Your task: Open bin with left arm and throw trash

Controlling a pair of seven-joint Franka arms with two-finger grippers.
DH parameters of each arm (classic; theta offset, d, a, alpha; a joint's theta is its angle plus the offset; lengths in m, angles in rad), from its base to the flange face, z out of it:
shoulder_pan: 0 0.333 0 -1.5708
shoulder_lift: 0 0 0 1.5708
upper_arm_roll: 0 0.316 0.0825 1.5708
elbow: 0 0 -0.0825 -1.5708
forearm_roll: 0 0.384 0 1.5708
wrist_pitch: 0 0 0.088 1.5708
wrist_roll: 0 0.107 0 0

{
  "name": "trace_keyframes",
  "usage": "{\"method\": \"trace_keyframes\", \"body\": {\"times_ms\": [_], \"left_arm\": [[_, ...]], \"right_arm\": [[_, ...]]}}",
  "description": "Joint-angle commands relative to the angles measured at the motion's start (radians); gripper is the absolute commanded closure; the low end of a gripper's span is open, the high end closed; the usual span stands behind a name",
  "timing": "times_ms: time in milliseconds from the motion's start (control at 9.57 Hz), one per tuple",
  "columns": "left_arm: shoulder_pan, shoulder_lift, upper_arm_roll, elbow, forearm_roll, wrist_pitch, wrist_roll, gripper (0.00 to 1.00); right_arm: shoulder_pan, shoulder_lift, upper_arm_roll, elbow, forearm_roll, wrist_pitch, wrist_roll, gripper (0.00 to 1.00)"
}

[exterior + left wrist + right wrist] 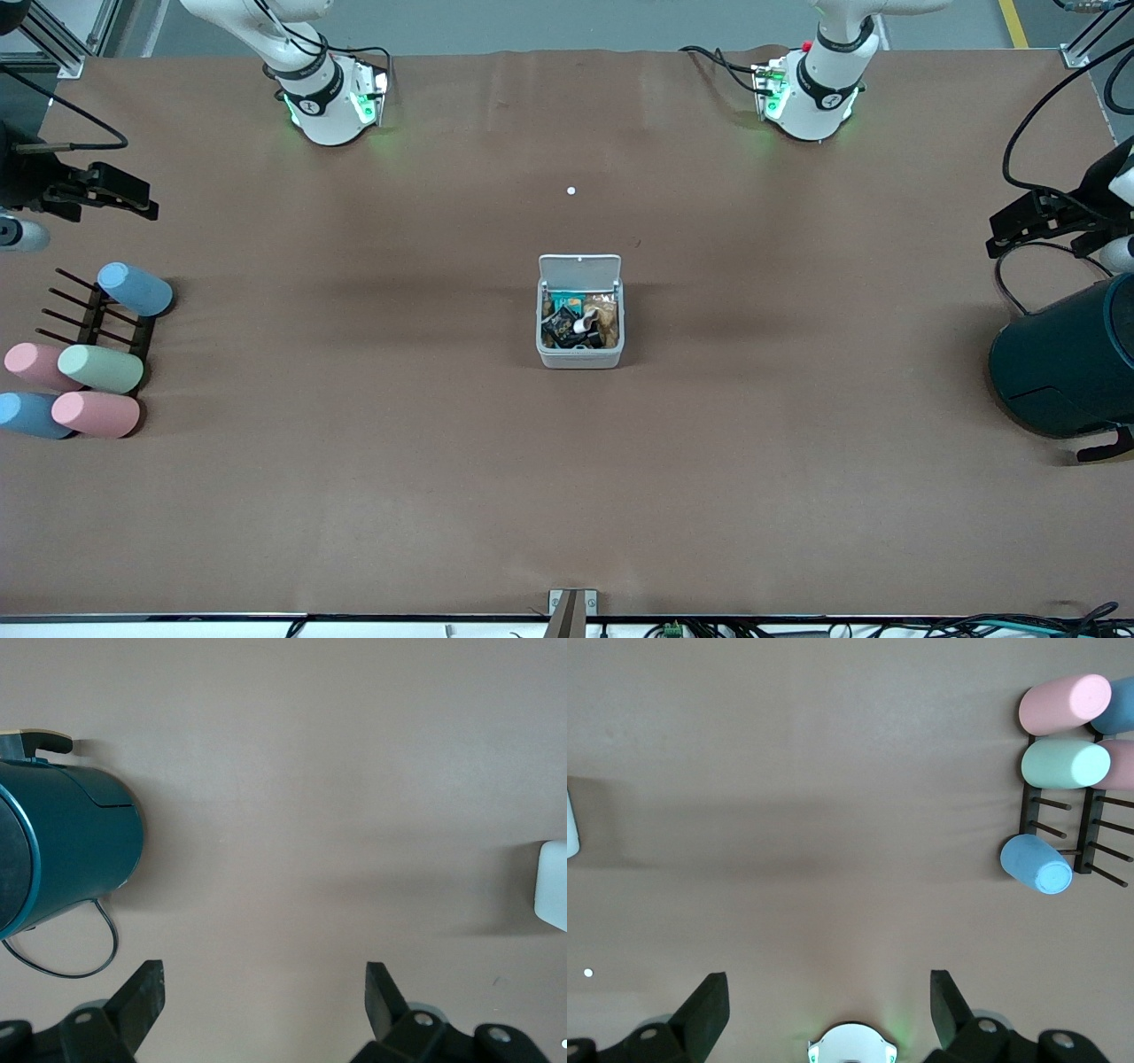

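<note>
The bin (580,354) stands at the middle of the table with its white lid (580,268) raised. A black printed snack packet (560,325) lies inside it among other wrappers; I cannot make out the rubber band or the tape ring. My left gripper (1010,232) is open and empty, up over the left arm's end of the table, next to the teal cylinder. In the left wrist view the gripper (263,979) is over bare table and an edge of the bin (554,886) shows. My right gripper (133,199) is open and empty over the right arm's end, and shows in its wrist view (827,988).
A large dark teal cylinder (1063,363) lies at the left arm's end and shows in the left wrist view (62,850). A dark peg rack (97,323) with several pastel cylinders (99,368) is at the right arm's end. A tiny white dot (570,190) lies between bin and bases.
</note>
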Motion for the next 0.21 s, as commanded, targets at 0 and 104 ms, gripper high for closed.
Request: {"method": "trace_keyframes", "body": {"times_ms": [0, 104], "left_arm": [[0.005, 0.008, 0.004, 0.023, -0.004, -0.016, 0.019, 0.0], [0.01, 0.008, 0.002, 0.021, -0.004, -0.016, 0.02, 0.0]], "right_arm": [[-0.006, 0.002, 0.007, 0.014, -0.019, 0.0, 0.049, 0.0], [-0.006, 0.002, 0.007, 0.014, -0.019, 0.002, 0.051, 0.0]]}}
